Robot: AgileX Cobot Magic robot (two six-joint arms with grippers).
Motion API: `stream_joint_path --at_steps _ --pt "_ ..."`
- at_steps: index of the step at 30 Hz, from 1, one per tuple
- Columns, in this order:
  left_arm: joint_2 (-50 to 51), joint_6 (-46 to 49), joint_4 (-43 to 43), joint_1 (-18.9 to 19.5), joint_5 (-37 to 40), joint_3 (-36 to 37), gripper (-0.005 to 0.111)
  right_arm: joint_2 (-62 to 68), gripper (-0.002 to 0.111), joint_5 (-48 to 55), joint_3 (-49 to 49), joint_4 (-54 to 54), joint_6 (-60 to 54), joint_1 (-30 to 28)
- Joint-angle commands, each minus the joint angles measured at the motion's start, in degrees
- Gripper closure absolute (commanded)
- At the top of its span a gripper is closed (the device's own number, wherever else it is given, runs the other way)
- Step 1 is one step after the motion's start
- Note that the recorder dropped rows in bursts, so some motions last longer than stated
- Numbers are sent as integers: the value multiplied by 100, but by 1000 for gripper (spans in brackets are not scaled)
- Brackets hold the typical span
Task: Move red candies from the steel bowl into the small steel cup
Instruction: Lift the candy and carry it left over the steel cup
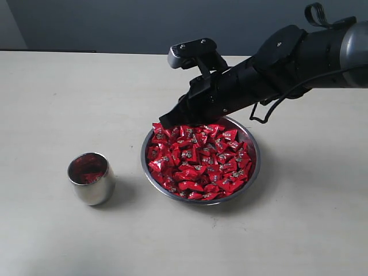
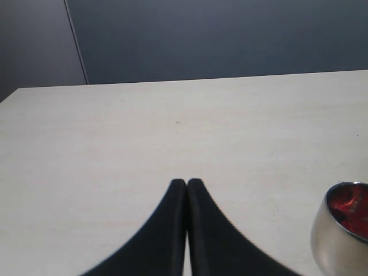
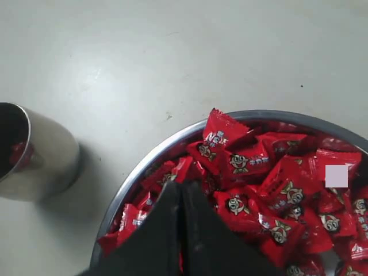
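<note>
The small steel cup (image 1: 91,179) is seen upright on the table (image 1: 57,103), apart from the steel bowl (image 1: 201,202) and to its left in the exterior view. Some red is shown inside the cup. The left gripper (image 2: 187,184) is held over bare table near the cup, its fingers pressed together with nothing between them. The bowl is heaped with the red candies (image 1: 198,161). At the bowl's far left rim the right gripper (image 1: 167,122) is poised low over the heap. Its fingers are closed against each other, and no candy is seen between them. Whether the tips touch the candies cannot be told. Beyond the bowl, the table's far edge is met by a dark wall (image 1: 115,23).
</note>
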Motion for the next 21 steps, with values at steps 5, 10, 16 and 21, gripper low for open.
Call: stream_joint_path --at_steps 5,10,16,21 --pt "-26 -6 -13 3 -9 22 106 -58 109 100 7 148 -558 4" --pt "-26 -6 -13 3 -9 22 106 -58 109 232 7 199 -1130 4" --pt "-26 -6 -13 3 -9 22 106 -58 109 326 7 199 -1721 4" --pt "-26 -6 -13 3 -9 22 106 -58 109 407 7 246 -2137 4"
